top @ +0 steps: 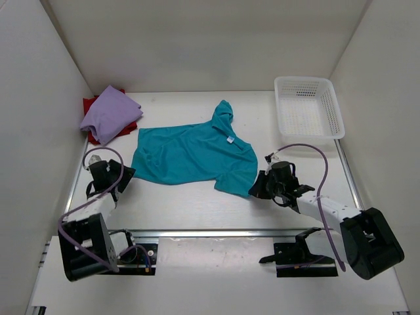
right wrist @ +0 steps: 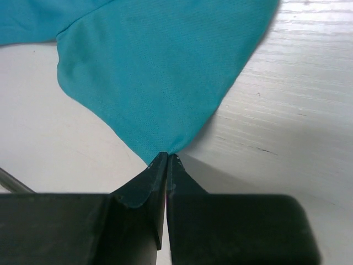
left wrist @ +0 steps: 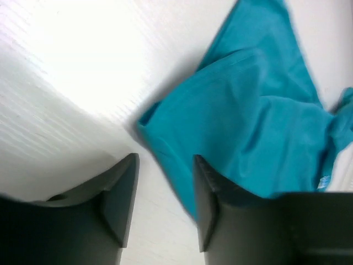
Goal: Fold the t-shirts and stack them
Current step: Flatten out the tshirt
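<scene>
The teal t-shirt (top: 190, 154) lies spread on the table's middle with its small white neck label (top: 230, 138) showing. My right gripper (top: 257, 189) is shut on the tip of its near right sleeve (right wrist: 160, 83). My left gripper (top: 126, 174) is open just off the shirt's left hem corner (left wrist: 165, 132), which lies between and ahead of the fingers (left wrist: 122, 193). The folded lavender t-shirt (top: 109, 113) rests on the deep red t-shirt (top: 92, 111) at the far left.
A white plastic mesh basket (top: 308, 106) stands at the far right corner. White walls close in the table on the left, back and right. A metal rail (top: 216, 232) runs along the near edge.
</scene>
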### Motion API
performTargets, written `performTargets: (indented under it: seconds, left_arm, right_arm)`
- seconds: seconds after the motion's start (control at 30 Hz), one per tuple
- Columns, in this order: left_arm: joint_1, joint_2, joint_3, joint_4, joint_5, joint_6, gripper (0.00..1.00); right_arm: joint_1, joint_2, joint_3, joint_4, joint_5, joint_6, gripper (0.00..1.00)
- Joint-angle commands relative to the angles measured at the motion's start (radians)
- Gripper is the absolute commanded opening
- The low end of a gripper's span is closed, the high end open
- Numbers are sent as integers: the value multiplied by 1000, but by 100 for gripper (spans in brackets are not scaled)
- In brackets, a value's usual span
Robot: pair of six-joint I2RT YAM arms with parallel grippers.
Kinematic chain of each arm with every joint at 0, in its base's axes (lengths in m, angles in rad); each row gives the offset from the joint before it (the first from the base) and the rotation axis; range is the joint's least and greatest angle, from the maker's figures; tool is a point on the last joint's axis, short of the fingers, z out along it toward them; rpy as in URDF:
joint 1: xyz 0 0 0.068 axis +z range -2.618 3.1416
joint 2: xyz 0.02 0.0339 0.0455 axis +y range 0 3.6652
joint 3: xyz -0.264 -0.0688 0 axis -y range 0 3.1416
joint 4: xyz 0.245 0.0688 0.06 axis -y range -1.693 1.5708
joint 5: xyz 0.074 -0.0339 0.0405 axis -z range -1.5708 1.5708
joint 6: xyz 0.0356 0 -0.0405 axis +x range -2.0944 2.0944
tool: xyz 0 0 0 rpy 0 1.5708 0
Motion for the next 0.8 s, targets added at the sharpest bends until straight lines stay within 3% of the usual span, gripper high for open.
performTargets:
  seconds: [0.0,0.07,0.13,0.17,0.23,0.37,0.57,0.63,0.73,0.77]
  left_arm:
    - [-15,105,40,-3,-20,-15,65]
    - [-11,145,37,0,0,-40,79]
    - [-3,140,0,33,0,-54,81]
    - [-17,140,3,32,-19,-54,65]
    - [-34,149,5,24,-53,-64,48]
    - [-52,218,38,58,-41,-89,40]
    - [-46,266,60,93,-50,-100,42]
    - [-45,280,60,110,-50,-94,33]
    - [-25,294,66,122,-34,-84,1]
    - [-31,285,72,124,-29,-81,0]
  right_arm:
    - [2,5,-10,47,-53,-34,0]
    - [12,11,-9,54,-67,-39,0]
    - [22,3,-10,70,-74,-39,0]
    - [23,9,-15,77,-84,-36,0]
    - [16,-1,-24,100,-97,-39,0]
    - [15,-17,-29,101,-109,-36,0]
    - [15,-40,-27,92,-110,-42,0]
    - [17,-49,-26,81,-103,-37,0]
    - [15,-67,-18,71,-97,-37,0]
    - [11,-69,-12,60,-92,-37,0]
